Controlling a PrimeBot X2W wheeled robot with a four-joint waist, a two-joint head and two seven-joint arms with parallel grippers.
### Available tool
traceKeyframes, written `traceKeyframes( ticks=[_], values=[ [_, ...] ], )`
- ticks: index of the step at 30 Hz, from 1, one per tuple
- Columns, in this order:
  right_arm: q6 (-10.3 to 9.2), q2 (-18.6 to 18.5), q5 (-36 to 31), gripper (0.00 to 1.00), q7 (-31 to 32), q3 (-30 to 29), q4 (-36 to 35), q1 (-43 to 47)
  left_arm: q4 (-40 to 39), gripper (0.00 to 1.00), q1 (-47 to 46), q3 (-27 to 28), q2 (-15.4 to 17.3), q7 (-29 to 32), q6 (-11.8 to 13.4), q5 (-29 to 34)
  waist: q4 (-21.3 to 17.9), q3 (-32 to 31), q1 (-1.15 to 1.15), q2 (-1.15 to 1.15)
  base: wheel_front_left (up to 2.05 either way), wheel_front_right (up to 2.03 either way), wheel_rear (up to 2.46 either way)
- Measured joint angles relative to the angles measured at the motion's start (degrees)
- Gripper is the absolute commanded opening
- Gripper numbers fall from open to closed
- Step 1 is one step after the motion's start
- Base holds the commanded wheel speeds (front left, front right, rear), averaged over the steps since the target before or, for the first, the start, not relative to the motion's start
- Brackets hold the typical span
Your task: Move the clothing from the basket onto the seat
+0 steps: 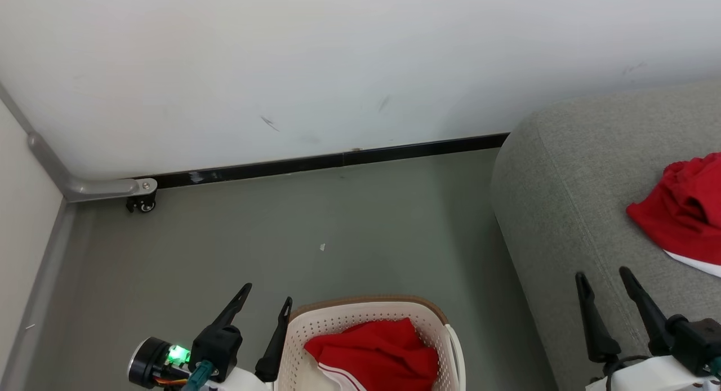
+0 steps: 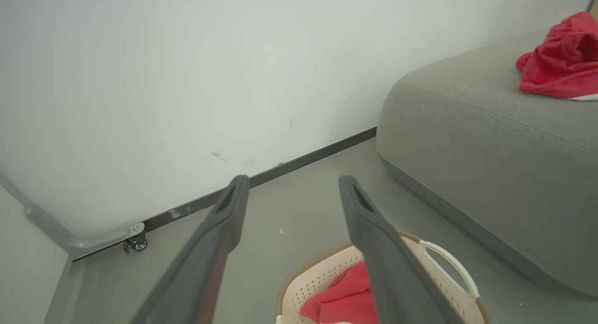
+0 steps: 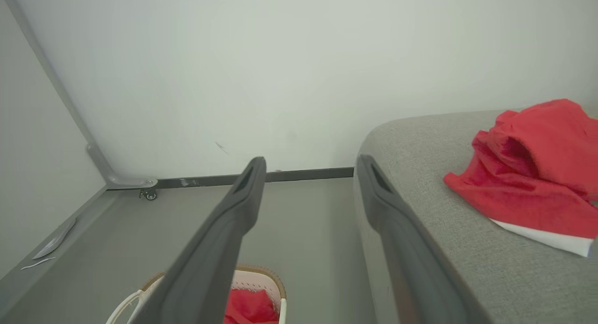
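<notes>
Head view: left hand (image 1: 268, 293) wide, empty, beside basket (image 1: 366, 301); right hand (image 1: 602, 272) wide, empty, by seat (image 1: 563, 182).

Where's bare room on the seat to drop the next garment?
The seat is bare between its rounded left edge and the red garment lying there, and behind that garment toward the wall. Crowded: the near strip, under the open right gripper.

place: bare test room; wheeled partition (image 1: 101, 187); grey seat (image 1: 563, 210); scuffed wall (image 1: 338, 53)
</notes>
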Motion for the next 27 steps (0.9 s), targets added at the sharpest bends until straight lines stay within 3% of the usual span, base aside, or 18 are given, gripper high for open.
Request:
traceKeyframes(
  ticks=[9, 27],
  values=[
    [0.00, 0.0, 0.9, 1.00, 0.0, -0.9, -2.2, 0.0, 2.9, 1.00, -3.8, -2.2, -1.1, 1.4, -1.8, 0.9, -1.0, 3.1, 0.00, 0.00, 0.00, 0.00, 0.00],
    [0.00, 0.0, 1.6, 1.00, -0.2, -1.5, -5.6, -3.1, 7.0, 1.00, -11.0, -3.2, -1.9, 1.5, -2.3, 3.6, -3.3, 11.6, 0.00, 0.00, 0.00, 0.00, 0.00]
  ],
)
